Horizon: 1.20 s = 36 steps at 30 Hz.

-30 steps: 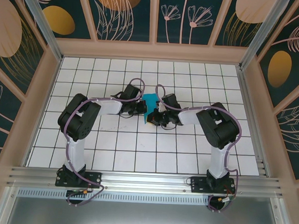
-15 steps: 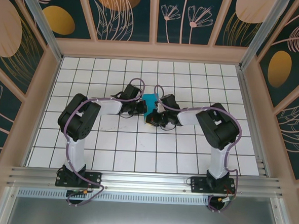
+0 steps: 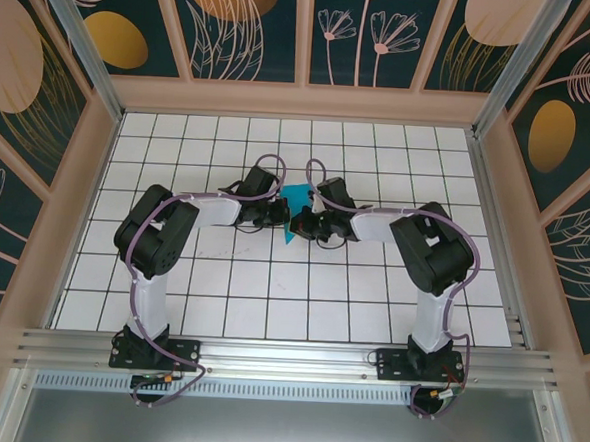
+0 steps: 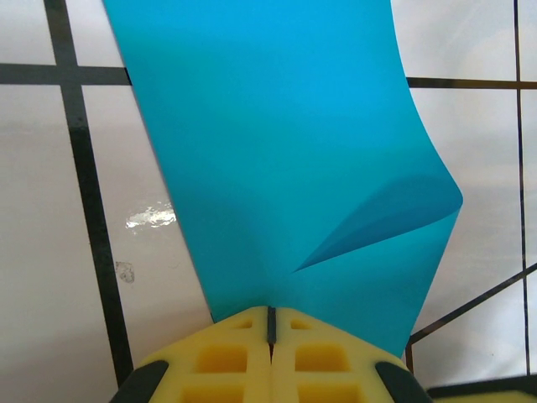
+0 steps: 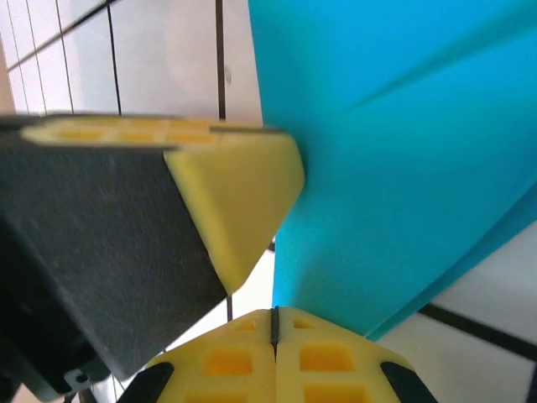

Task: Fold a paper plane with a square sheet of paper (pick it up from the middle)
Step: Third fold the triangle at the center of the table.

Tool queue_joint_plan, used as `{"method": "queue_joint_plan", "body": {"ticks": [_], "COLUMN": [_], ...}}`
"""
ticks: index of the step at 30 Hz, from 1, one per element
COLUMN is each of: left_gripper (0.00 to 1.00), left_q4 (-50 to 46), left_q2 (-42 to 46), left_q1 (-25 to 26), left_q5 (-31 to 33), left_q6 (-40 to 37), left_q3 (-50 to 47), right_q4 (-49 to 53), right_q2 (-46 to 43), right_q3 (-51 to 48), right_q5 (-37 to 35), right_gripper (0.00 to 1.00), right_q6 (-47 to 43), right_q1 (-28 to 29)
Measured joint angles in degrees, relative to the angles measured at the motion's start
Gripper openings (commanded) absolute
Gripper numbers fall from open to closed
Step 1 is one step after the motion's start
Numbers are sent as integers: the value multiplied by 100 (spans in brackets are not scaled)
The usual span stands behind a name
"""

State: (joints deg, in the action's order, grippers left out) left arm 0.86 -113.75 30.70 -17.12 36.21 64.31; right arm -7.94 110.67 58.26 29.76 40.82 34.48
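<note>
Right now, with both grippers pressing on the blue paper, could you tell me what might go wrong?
Both the left gripper and right gripper press on one sheet of paper; pulling apart could tear it. They sit very close, so they might collide. A loose corner curls and may crease crookedly.

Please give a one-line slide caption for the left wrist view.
Left gripper shut, pressing on the creased teal paper, white gridded table behind.

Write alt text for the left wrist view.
The left gripper, its yellow jaws shut, presses down on a teal paper that fans upward, one corner curled at the right, above a white table with black grid lines.
</note>
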Motion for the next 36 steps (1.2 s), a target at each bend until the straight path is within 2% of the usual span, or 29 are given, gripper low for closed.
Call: {"method": "queue_joint_plan", "body": {"ticks": [16,23,36], "left_gripper": [7,7,7], "left_q4": [2,0,0], "left_q2": [-2,-4,-4], "left_q1": [-4,-4,-4], "left_q5": [0,0,0], "left_q6": [0,0,-2], "left_q3": [0,0,0], "right_q4": [179,201,592], "right_q2": [122,48,302], "right_q3": [90,146,577], "right_q5": [-184,-210,-411], "right_gripper": [4,4,4], "right_q6": [4,0,-151], "right_q1": [-155,-424,-590]}}
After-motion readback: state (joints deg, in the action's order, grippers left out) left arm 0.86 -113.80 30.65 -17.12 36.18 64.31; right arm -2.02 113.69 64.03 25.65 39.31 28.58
